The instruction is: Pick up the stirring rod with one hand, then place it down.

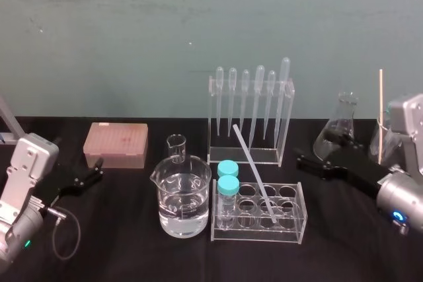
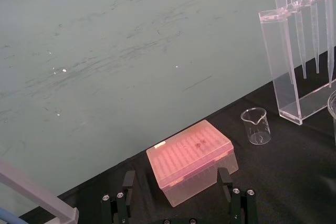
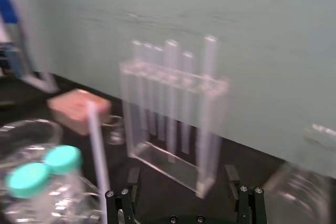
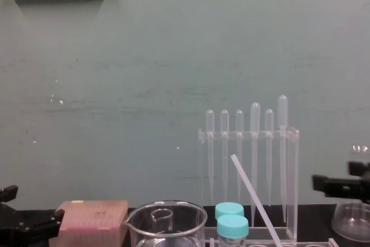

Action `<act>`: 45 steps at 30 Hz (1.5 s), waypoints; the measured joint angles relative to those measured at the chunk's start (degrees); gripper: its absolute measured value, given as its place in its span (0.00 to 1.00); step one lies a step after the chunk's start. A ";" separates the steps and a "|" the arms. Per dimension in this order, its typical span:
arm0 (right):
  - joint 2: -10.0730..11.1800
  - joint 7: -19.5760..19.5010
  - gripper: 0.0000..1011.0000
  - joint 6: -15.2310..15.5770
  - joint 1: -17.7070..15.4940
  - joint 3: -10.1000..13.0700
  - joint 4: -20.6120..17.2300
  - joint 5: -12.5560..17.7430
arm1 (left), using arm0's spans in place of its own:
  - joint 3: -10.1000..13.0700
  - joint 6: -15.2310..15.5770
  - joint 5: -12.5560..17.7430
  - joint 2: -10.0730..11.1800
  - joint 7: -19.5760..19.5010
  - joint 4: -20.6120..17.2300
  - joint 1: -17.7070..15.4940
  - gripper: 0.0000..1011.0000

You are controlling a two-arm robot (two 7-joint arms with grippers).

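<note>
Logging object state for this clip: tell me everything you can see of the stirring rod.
The stirring rod is a long, thin, straight, translucent-white stick with blunt ends. It leans tilted, its lower end in a well of the clear tube rack, its upper end rising back-left before the pipette rack. The right gripper is apart from it.

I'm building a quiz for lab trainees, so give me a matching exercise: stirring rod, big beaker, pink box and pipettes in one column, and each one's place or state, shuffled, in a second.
1. stirring rod
2. big beaker
3. pink box
4. pipettes

A. holds clear liquid
B. upright in the tall rack at the back
C. leaning tilted in the tube rack
D. flat on the table, robot's left side

Pairs: 1-C, 2-A, 3-D, 4-B
</note>
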 joint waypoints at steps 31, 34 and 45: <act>-8.04 15.08 0.99 1.98 14.70 -8.90 11.69 -4.05 | 0.00 0.00 0.00 0.00 0.00 0.00 0.00 0.99; -8.82 15.41 0.99 2.43 15.45 -9.33 13.00 -4.08 | 0.00 0.00 0.00 0.00 0.00 0.00 0.00 0.99; -10.39 15.48 0.99 3.53 16.60 -9.98 15.71 -4.16 | 0.00 0.00 0.00 0.00 0.00 0.00 0.00 0.99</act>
